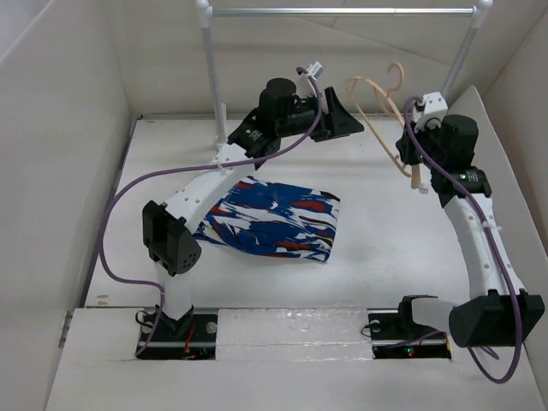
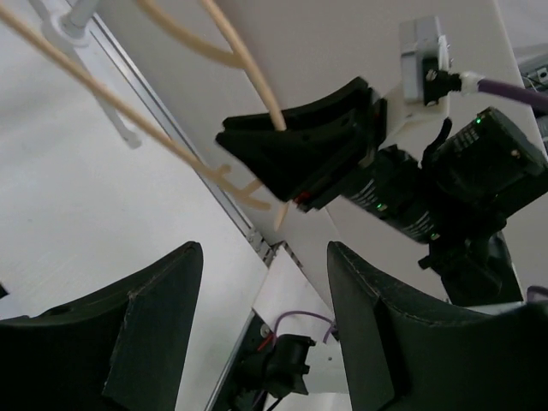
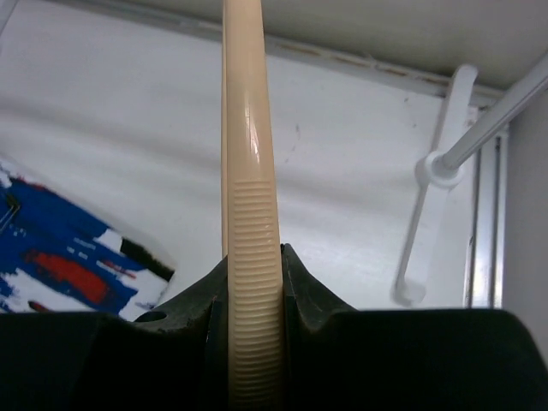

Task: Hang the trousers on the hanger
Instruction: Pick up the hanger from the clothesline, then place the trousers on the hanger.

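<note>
Black-and-white hardware and one patterned cloth, which we are listing from the near edge outward.

1. Both arm bases are sitting at the near lip of the white table (image 1: 385, 248), with a strip of bare surface lying between them.
2. Past that strip, the trousers (image 1: 274, 218) are lying folded into a flat, rough rectangle, left of centre. Their right edge is facing a broad open stretch of table running across to the right arm. Their upper left corner is passing under the left arm's white link. The right wrist view is catching one blue, white and red corner of them at its lower left.
3. A purple cable (image 1: 111, 223) is looping out from the left arm toward the left wall (image 1: 60, 128).
4. Beyond the cloth, the left gripper (image 2: 264, 317) is hanging in the air with its jaws standing apart and nothing between them. It is pointing at the hanger, near it but not touching.
5. The right gripper (image 3: 252, 274) is clamping the hanger (image 1: 377, 111) by a ribbed tan bar, which is filling the gap between its jaws. The hanger is tilting above the far right of the table, clear of the surface.
6. Farthest back, the grey rail (image 1: 342, 12) is spanning two white posts just before the rear wall, with the hanger's hook below it and apart from it.
</note>
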`<state>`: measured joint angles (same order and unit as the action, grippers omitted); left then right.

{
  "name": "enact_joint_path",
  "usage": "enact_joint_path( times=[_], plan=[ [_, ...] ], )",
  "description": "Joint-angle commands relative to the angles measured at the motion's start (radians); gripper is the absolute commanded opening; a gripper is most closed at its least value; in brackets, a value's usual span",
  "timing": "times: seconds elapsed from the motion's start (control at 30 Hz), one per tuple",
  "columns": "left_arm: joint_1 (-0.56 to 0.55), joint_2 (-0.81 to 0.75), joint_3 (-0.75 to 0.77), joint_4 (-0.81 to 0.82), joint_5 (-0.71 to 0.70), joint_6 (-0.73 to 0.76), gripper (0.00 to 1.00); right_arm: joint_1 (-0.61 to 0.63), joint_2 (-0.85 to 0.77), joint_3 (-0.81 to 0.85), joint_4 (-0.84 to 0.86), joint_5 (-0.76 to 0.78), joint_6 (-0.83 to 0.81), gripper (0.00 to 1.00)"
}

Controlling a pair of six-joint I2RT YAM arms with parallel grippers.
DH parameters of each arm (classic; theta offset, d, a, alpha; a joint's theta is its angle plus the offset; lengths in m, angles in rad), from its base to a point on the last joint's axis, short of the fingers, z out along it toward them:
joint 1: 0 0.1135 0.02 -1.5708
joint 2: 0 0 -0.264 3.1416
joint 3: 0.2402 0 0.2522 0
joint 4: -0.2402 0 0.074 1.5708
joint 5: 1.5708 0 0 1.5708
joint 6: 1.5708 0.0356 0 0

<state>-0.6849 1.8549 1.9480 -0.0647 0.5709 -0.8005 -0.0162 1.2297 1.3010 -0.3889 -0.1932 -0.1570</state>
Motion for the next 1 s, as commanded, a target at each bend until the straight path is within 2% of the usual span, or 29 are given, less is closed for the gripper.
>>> enact_joint_path(
  times=[0.0,0.23,0.57,0.67,0.7,0.8,0.9,0.97],
  plan=[
    [-0.036,0.041,0.054,0.091,-0.011,-0.051,0.56,0.036,-0.079,-0.08,0.038,0.021,0.023,0.0],
    [-0.067,0.144,0.074,0.124,-0.037,-0.08,0.57,0.18,-0.144,-0.186,0.021,0.112,0.062,0.0],
    [-0.076,0.185,0.025,0.155,-0.057,-0.105,0.56,0.331,-0.159,-0.213,-0.033,0.277,0.071,0.0],
    [-0.076,0.184,-0.01,0.18,-0.051,-0.12,0.51,0.377,-0.162,-0.227,-0.065,0.349,0.089,0.0],
    [-0.076,0.182,-0.033,0.192,-0.045,-0.138,0.43,0.39,-0.161,-0.23,-0.077,0.372,0.094,0.0],
    [-0.085,0.184,-0.058,0.218,-0.043,-0.157,0.34,0.45,-0.159,-0.243,-0.133,0.458,0.132,0.0],
    [-0.096,0.193,-0.076,0.217,-0.04,-0.16,0.33,0.515,-0.174,-0.272,-0.147,0.488,0.197,0.0],
    [-0.096,0.19,-0.113,0.249,-0.023,-0.19,0.32,0.588,-0.17,-0.313,-0.168,0.569,0.276,0.0]
  ],
)
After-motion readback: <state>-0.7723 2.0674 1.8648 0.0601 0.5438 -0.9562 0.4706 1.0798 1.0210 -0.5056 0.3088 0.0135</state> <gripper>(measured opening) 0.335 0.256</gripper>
